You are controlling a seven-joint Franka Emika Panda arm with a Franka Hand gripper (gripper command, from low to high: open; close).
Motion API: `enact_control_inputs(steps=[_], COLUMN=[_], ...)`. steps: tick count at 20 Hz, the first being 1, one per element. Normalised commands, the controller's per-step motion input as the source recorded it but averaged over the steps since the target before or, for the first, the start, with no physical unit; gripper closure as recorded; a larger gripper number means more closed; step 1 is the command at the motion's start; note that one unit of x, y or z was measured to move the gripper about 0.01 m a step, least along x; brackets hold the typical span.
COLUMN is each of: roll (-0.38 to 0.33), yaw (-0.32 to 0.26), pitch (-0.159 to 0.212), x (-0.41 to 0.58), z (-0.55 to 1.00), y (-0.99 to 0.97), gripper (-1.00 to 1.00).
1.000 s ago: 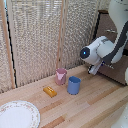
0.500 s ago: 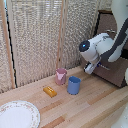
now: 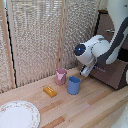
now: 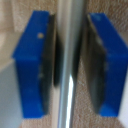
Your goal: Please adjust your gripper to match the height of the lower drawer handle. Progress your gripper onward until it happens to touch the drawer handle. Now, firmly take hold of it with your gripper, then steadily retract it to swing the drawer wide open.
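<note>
In the wrist view the drawer handle (image 4: 69,45), a thin silvery bar, runs straight through my gripper (image 4: 70,67). One blue finger (image 4: 32,60) stands on each side of it, the other finger (image 4: 107,60) opposite, with their dark pads pressed close against the bar. In the exterior view the white arm reaches from the right, and the gripper (image 3: 86,71) sits at the front of the dark brown drawer (image 3: 112,75) low on the cabinet. The handle itself is partly hidden there behind the gripper.
On the wooden table (image 3: 95,107) stand a pink cup (image 3: 61,76) and a blue cup (image 3: 74,85), just to the exterior view's left of the gripper. A yellow block (image 3: 49,92) and a patterned plate (image 3: 17,115) lie further left. A woven screen (image 3: 40,35) stands behind.
The arm's white wrist and gripper have shifted towards the exterior view's left, away from the cabinet. The cups, block and plate have not moved.
</note>
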Motion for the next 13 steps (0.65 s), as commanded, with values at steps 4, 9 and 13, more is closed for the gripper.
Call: enact_control_inputs(steps=[4, 9, 13], roll=[0.066, 0.128, 0.226], yaw=[0.043, -0.008, -0.099], pitch=[0.075, 0.019, 0.044], x=[0.058, 0.050, 0.186], z=[0.63, 0.60, 0.35], y=[0.00, 0.10, 0.27], gripper=[-1.00, -1.00, -1.00])
